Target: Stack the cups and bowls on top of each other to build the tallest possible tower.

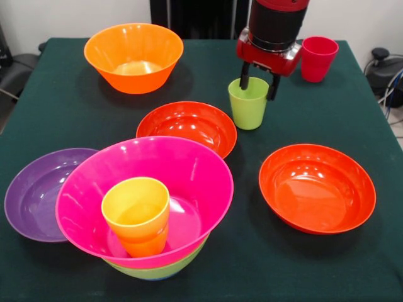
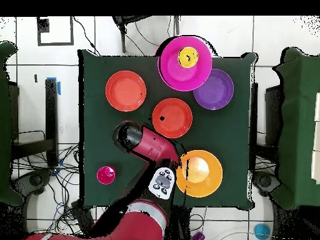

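A dark green table point(image 1: 38, 100) stands on a white tiled floor point(image 2: 37, 69). Cables point(image 2: 47, 165) trail across the tiles. A pale wall point(image 1: 69, 16) rises behind.

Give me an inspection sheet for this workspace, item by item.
Surface: dark green table.
Job's things: yellow cup in magenta bowl, nested in green bowl; purple bowl, orange bowl, two red-orange bowls, red cup apart.
Clutter: nothing seen.
Gripper: gripper open, fingers straddling the upright green cup's rim.
Cables: cables on floor.
Surroundings: white tiled floor.
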